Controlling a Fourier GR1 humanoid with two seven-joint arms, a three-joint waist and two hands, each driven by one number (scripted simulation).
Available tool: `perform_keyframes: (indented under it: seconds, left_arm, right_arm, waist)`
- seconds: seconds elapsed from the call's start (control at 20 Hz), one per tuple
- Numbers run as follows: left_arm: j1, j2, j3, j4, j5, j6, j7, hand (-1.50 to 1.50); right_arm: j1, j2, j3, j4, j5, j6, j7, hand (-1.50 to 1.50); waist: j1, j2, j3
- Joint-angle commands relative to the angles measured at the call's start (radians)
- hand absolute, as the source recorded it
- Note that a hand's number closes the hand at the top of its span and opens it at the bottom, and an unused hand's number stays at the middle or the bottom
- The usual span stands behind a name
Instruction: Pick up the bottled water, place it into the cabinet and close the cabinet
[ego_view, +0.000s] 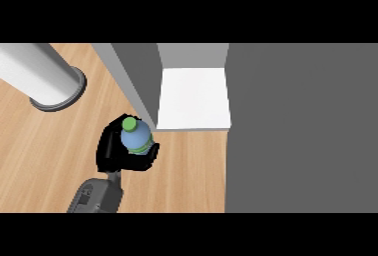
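The bottled water (136, 137), pale blue with a green cap, stands upright in my left hand (112, 147), whose black fingers curl round its body from the left and below. Hand and bottle hover over the wooden counter (184, 175), just in front of the cabinet's left front corner. The cabinet stands open: its white shelf floor (193, 97) shows between a grey side wall (136, 82) on the left and a large dark grey panel (299, 125) on the right. The bottle is outside the cabinet, near the shelf's front left edge. My right hand does not show.
A tall white cylinder (33, 70) on a grey round base (60, 100) stands at the back left of the counter. The dark grey panel fills the whole right side of the view and hides what lies under it.
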Motion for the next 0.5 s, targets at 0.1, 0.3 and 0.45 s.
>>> perform_keyframes:
  seconds: [0.1, 0.3, 0.45]
  left_arm:
    - [-0.072, -0.007, -0.187, -0.057, 0.038, 0.255, 0.050, 1.50]
    - [-0.184, -0.007, -0.258, -0.031, 0.042, 0.400, 0.082, 1.50]
    - [-0.253, -0.007, -0.276, 0.034, 0.022, 0.496, 0.105, 1.50]
  right_arm:
    - [0.091, -0.010, -0.067, -0.183, -0.134, -0.006, 0.040, -1.50]
    - [0.046, -0.001, -0.044, -0.180, -0.106, -0.033, 0.049, -1.50]
    - [0.029, 0.008, -0.006, -0.188, -0.116, -0.061, 0.061, -1.50]
  waist:
    - [-0.018, 0.000, -0.001]
    - [-0.014, 0.004, -0.001]
    - [-0.017, 0.007, -0.001]
